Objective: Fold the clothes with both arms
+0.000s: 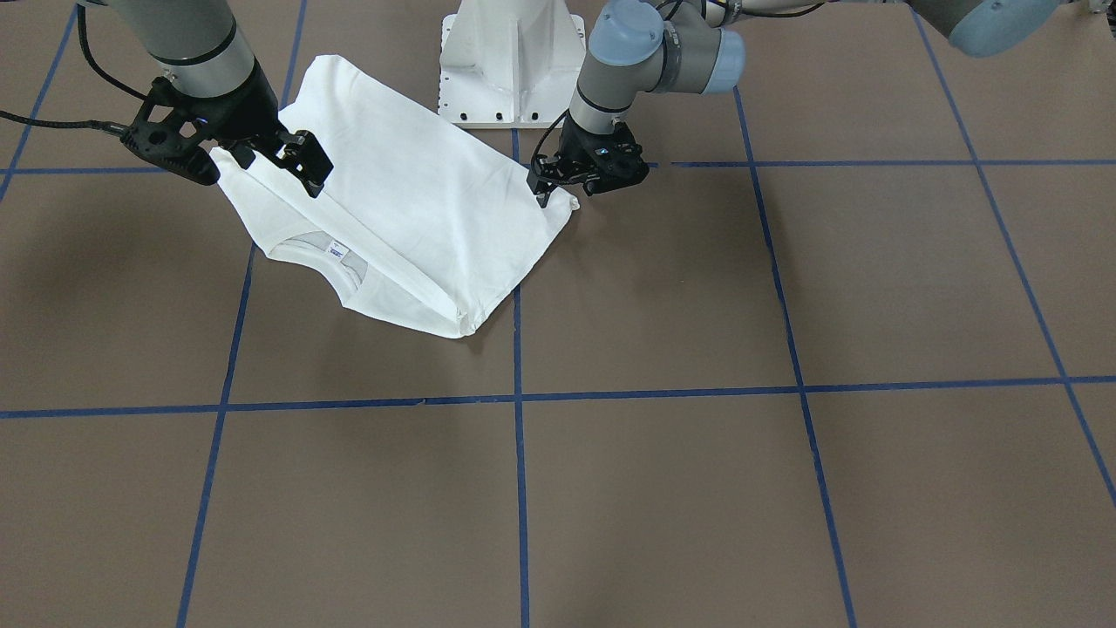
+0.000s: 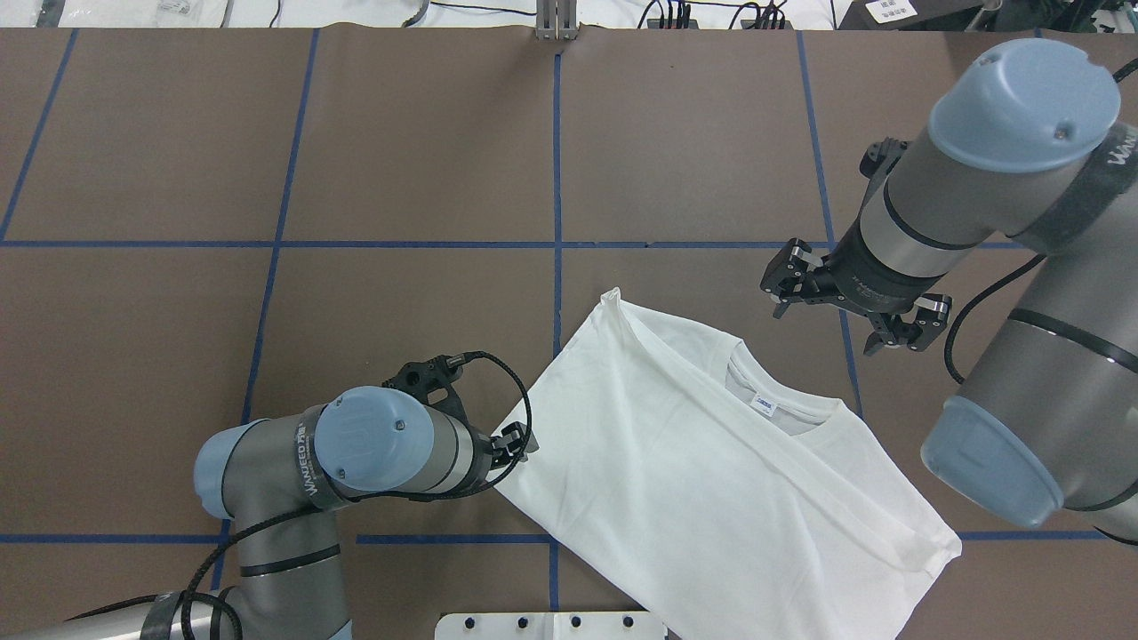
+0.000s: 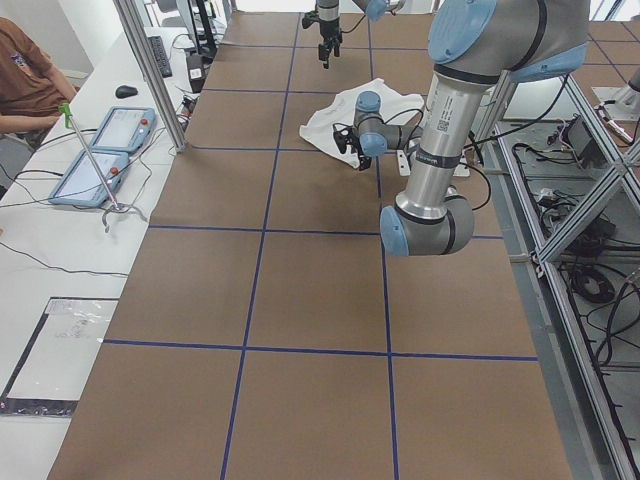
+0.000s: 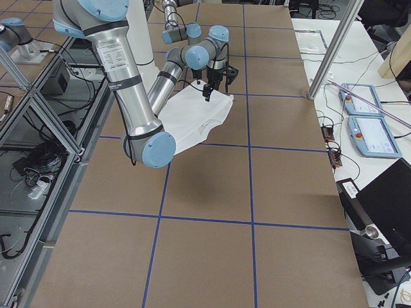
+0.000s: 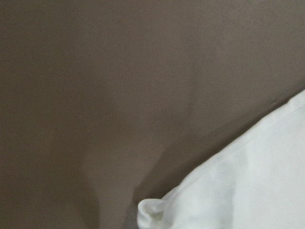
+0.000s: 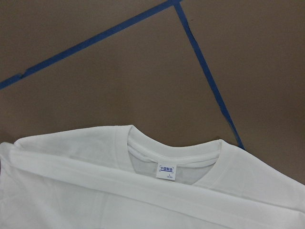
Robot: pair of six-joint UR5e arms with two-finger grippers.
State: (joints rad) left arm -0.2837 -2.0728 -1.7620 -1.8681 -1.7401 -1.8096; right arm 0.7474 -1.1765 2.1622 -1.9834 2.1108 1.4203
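Brown tabletop (image 2: 400, 133) w/ blue tape grid. L gripper (image 2: 518, 442) sits low at the nearest corner of the white T-shirt (image 2: 693, 462); its jaws are open. Shirt lies folded just beyond the pedestal base (image 2: 551, 625), w/ collar & neck label (image 2: 765, 405) showing. R gripper (image 2: 831, 318) hovers by the collar side, jaws spread wide, holding nothing.

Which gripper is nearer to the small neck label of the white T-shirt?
The right gripper. It hangs open at the edge of the T-shirt, close to the neck label. The left gripper is low at a corner across the cloth from the label.
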